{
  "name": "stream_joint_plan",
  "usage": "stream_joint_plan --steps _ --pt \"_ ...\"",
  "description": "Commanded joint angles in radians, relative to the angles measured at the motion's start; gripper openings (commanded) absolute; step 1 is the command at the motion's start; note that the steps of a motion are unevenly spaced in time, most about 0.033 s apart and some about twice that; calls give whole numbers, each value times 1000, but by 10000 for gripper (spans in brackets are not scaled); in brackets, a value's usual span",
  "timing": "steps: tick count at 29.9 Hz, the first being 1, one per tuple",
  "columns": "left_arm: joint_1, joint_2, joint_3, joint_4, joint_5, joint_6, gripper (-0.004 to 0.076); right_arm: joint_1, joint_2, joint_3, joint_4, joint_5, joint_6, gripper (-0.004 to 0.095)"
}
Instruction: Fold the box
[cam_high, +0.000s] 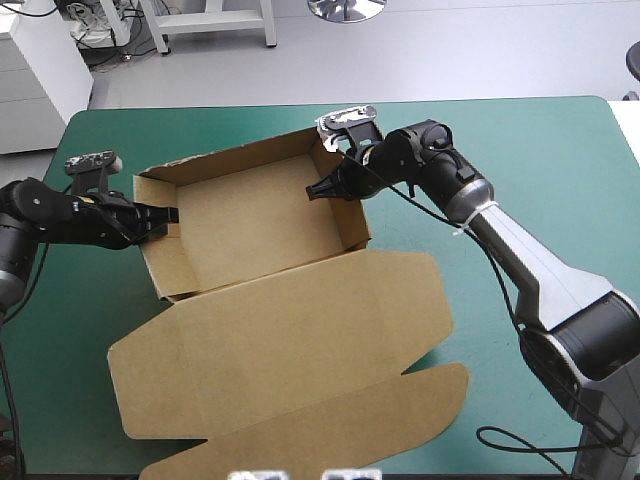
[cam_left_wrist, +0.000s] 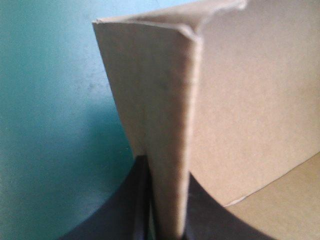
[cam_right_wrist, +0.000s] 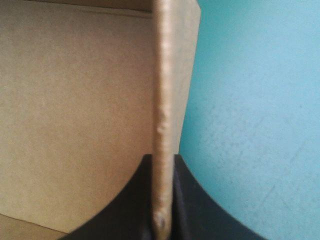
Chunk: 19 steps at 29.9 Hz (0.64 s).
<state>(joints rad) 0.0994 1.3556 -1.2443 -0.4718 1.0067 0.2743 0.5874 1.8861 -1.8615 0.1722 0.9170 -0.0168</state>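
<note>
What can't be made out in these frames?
- High view: part of the lid's near edge, cut off at the bottom.
- Left wrist view: left gripper's inner pads, hidden by the box wall between them.
- Right wrist view: right gripper's inner pads, hidden likewise; board blurred.

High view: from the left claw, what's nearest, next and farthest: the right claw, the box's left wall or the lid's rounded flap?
1. The box's left wall: pinched in the left claw.
2. The right claw: opposite, gripping the right wall.
3. The lid's rounded flap: flat, at the near right.
</note>
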Motion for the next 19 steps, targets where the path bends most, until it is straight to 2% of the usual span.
stream_joint_plan --steps 1,4,9,15,19 --pt "-91 -29 -36 -131 -116 -6 -10 -4 -54 -27 -12 92 -5 -13" --pt "-156 3 -52 -98 -123 -66 -10 -4 -54 -27 -18 150 9 -13" --pt "-260 104 -154 103 -41 -211 -10 -4 -54 -27 -18 242 25 -13" --pt "-379 218 -274 212 -22 -309 -10 -4 -51 -26 -16 330 42 -13" --pt "-442 295 -341 261 13 -351 -10 -4 -42 -22 33 336 65 -13"
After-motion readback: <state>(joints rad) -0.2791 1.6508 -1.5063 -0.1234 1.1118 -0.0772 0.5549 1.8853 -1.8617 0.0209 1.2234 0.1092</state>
